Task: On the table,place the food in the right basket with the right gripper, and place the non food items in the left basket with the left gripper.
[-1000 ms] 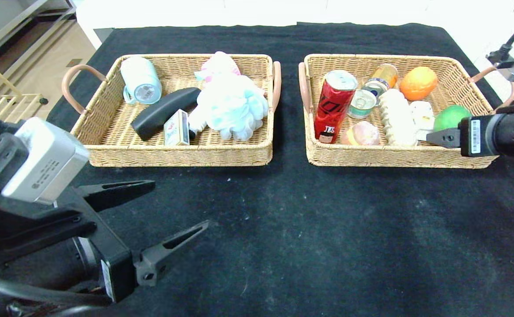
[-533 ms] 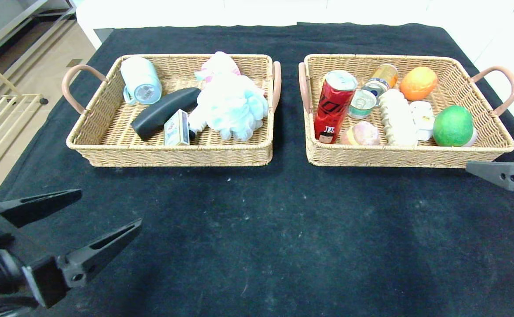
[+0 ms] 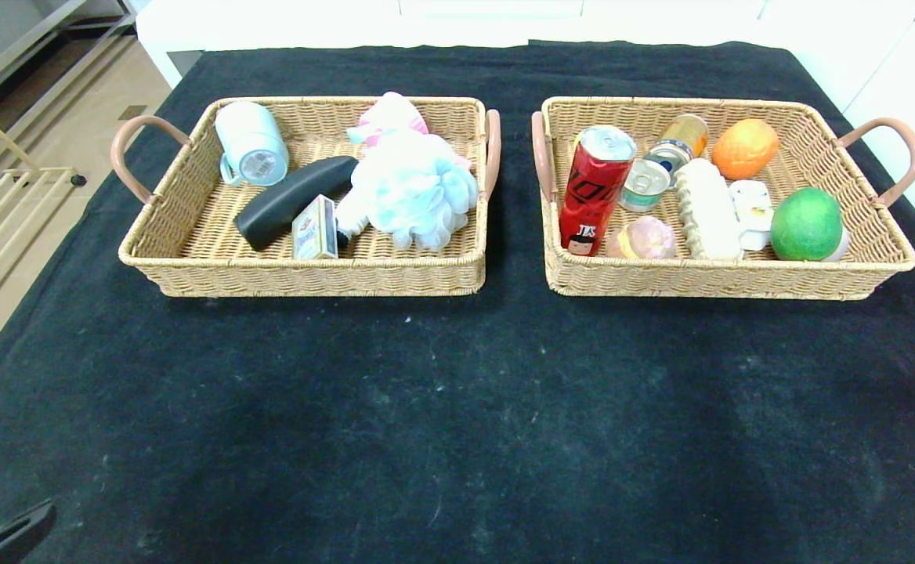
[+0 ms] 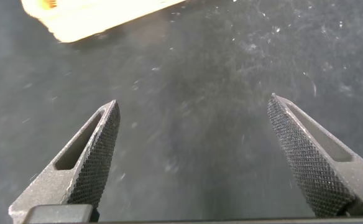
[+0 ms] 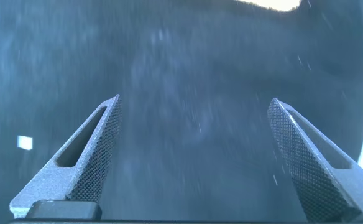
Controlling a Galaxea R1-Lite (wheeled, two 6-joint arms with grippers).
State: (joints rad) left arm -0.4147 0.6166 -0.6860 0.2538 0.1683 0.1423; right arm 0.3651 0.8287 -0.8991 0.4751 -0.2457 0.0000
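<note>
Left gripper (image 4: 191, 155): mine, spread wide with nothing between the fingers, hanging over bare black cloth at the table's near left corner; only a finger tip shows in the head view.
Right gripper (image 5: 191, 155): mine too, fingers wide apart and empty, over bare cloth; out of the head view.
Table (image 3: 457, 407): I see no loose items on the cloth in front of the baskets.
Left basket (image 3: 309, 276): holds the bath pouf (image 3: 414, 192), the card box (image 3: 315, 229) on edge, a dark handle-shaped thing and a mug on its side.
Right basket (image 3: 708, 278): holds the soda can (image 3: 594, 188), the bread loaf (image 3: 707, 210), the white carton (image 3: 751, 205) and the green fruit (image 3: 806, 223), with other items.
Progress: sorting looks finished, I judge.
Handling: pouf soft and light, pinch deep into the mesh; box stiff, take by its flat faces; can smooth and dentable, grip mid-body; loaf likely squashy, squeeze gently; fruit round, may roll.
</note>
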